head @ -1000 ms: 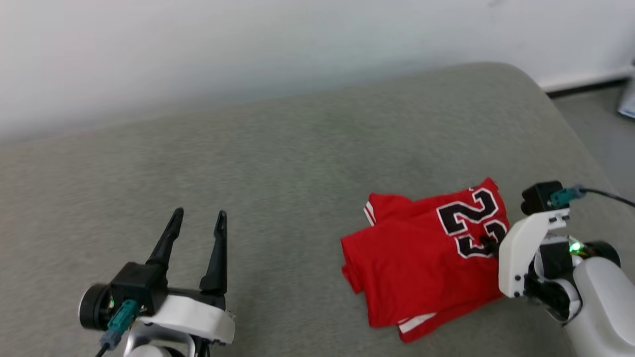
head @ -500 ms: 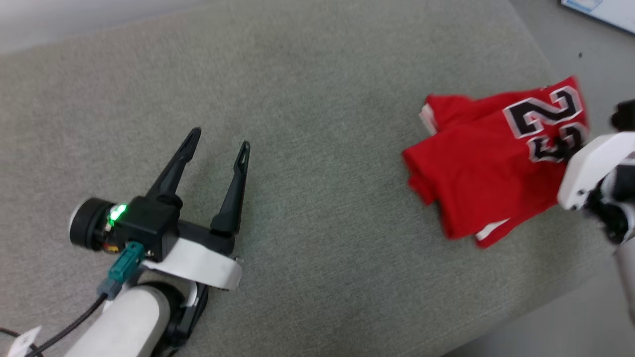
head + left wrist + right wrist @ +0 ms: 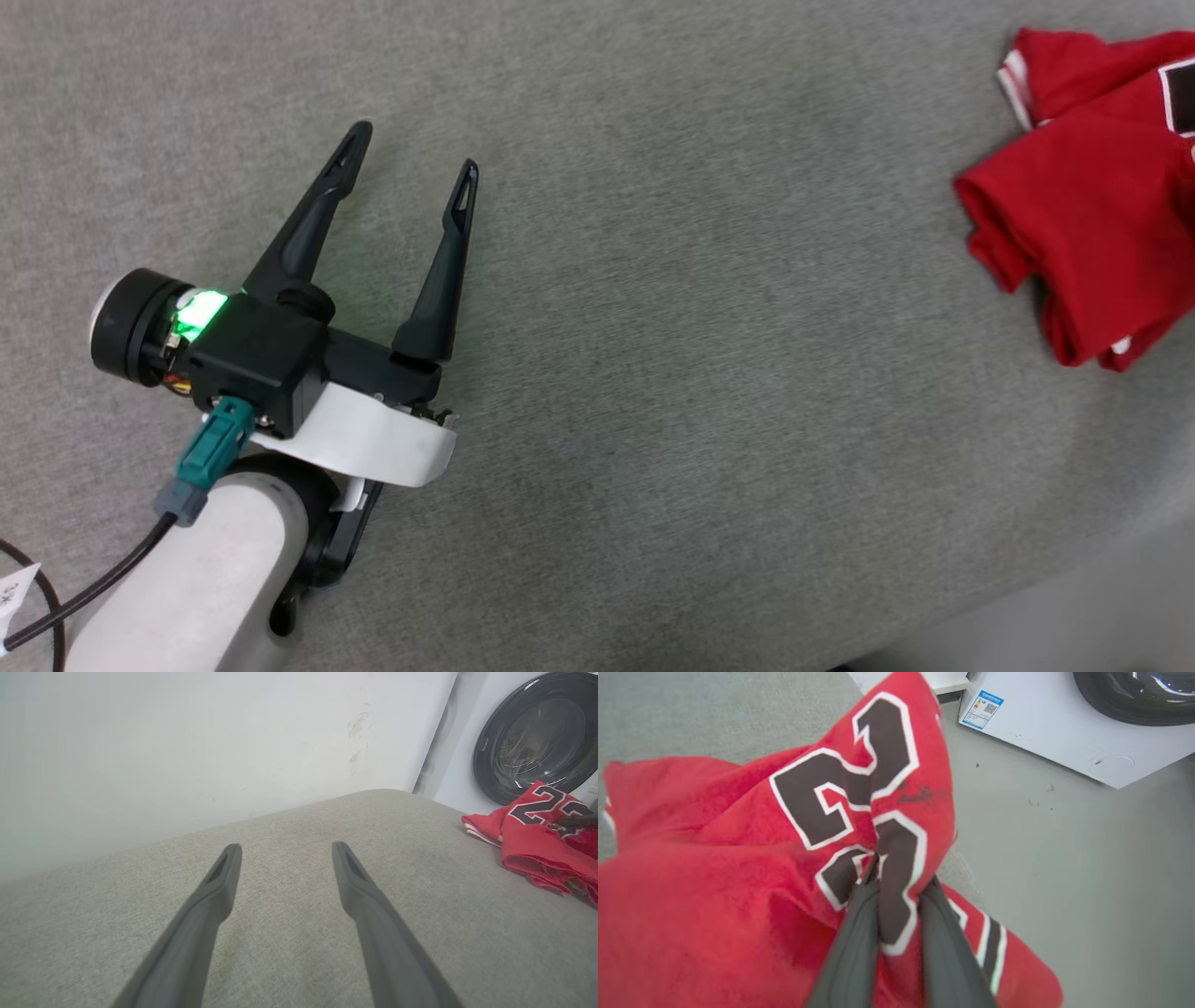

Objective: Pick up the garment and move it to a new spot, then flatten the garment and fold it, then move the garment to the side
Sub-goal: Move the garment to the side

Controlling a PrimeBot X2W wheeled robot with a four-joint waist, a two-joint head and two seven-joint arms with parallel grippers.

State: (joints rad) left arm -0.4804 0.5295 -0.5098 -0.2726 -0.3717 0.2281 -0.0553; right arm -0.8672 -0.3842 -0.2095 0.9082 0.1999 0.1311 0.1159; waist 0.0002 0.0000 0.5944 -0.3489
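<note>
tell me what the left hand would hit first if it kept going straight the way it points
Nothing close: the open left hand points across bare grey cushion toward the white wall, likely its first contact, though depth is unclear. The garment lies off to its right.

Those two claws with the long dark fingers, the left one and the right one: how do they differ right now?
The left gripper stands open, fingers spread; the right gripper is shut. The left holds nothing, over the bare grey fabric cushion; the right pinches the red jersey-style T-shirt at its black-and-white number print. Both have two long dark tapered fingers.
</note>
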